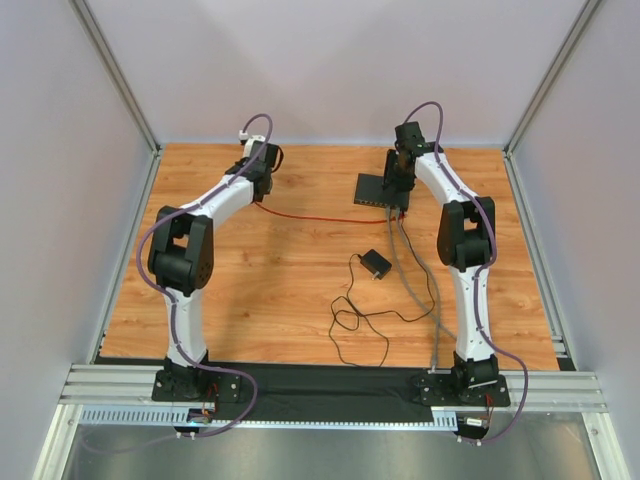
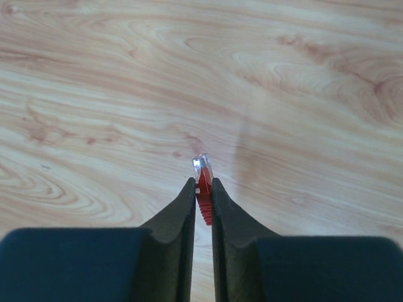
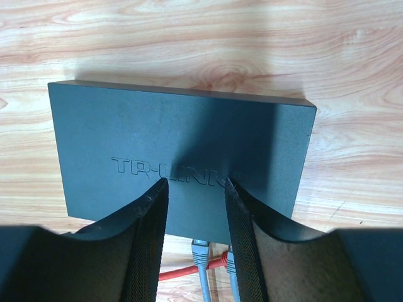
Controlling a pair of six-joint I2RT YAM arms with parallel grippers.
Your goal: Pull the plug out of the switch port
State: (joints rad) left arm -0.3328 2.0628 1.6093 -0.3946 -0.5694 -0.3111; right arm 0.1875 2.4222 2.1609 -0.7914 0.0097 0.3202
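Observation:
The flat black network switch lies at the back right; its top fills the right wrist view. My right gripper is open, its fingertips resting on or just over the switch top. Two grey plugs sit in sockets on its near edge. My left gripper is at the back left, shut on a red plug with a clear tip, free above the wood. A red cable runs from it to the switch; that end is hidden behind my right finger.
A small black square adapter with a thin looped black cord lies mid-table. Grey cables run from the switch toward the right arm's base. Side walls close in the wooden table.

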